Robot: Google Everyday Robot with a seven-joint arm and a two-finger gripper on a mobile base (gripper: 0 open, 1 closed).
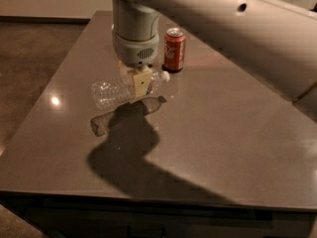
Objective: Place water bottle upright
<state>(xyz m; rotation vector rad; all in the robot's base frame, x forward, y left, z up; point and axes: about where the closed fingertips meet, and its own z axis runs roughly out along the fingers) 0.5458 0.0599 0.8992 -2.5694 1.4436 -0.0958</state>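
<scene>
The water bottle [111,90] is clear and ribbed with a white cap pointing right. It hangs nearly level, a little above the grey table [223,133], with its shadow on the surface just below it. My gripper [140,82] comes straight down from the arm above and is shut on the bottle near its neck end. One cream fingertip [141,83] shows in front of the bottle; the other is hidden behind it. The label band is partly hidden by the finger.
A red soda can [174,49] stands upright just behind and to the right of the gripper. My arm crosses the upper right of the view. The table's left edge drops to a brown floor [29,58].
</scene>
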